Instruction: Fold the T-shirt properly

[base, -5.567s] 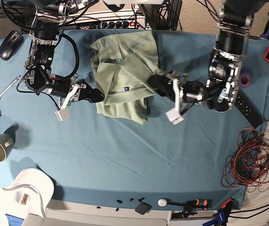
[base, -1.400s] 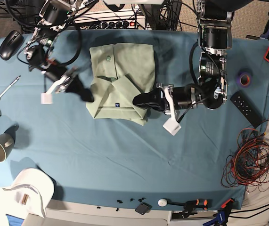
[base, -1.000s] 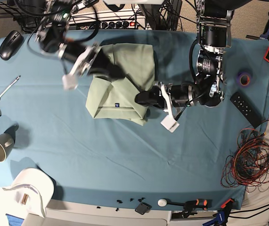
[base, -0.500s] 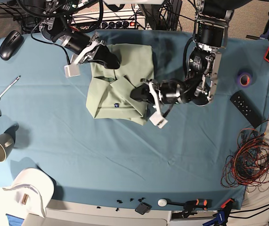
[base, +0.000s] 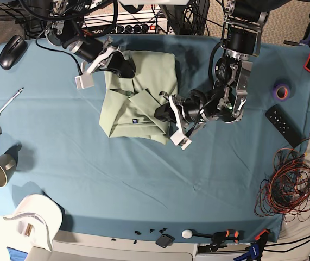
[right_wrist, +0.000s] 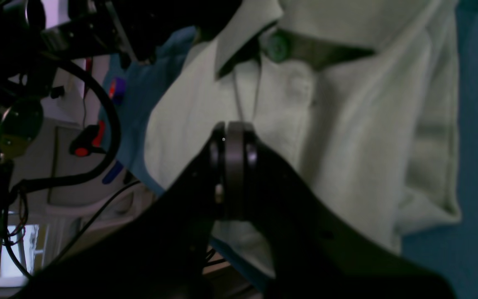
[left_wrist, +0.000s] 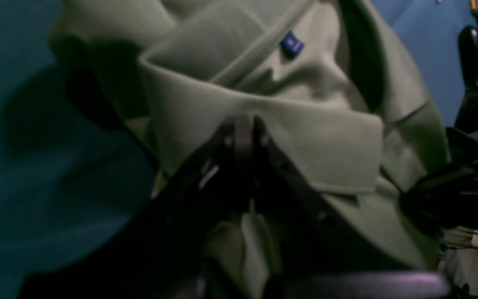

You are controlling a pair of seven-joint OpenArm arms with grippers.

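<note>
The pale green T-shirt (base: pixel 153 73) lies folded into a rough rectangle on the blue table cloth (base: pixel 144 179), collar and buttons up. Its dark blue tag (left_wrist: pixel 292 43) shows near the lower fold. My left gripper (base: pixel 158 112) comes in from the right. It is shut, its tips (left_wrist: pixel 243 133) resting on the turned collar flap of the T-shirt (left_wrist: pixel 326 133). My right gripper (base: pixel 127 67) is shut too and lies over the upper left part. Its tips (right_wrist: pixel 228 137) sit on the front panel of the T-shirt (right_wrist: pixel 347 124), above a green button (right_wrist: pixel 278 45).
A black mouse (base: pixel 12 50), a screwdriver (base: pixel 8 103), a mug (base: pixel 0 168) and a white cap (base: pixel 35 220) lie along the left. A tape roll (base: pixel 283 89), a remote (base: pixel 284 124) and a cable bundle (base: pixel 290 185) are on the right. A power strip (base: pixel 133 26) lines the far edge.
My right gripper swung from beside the shirt's left edge onto its upper left part. My left gripper slid leftward onto the shirt's lower right. The shirt shifted and its folds changed.
</note>
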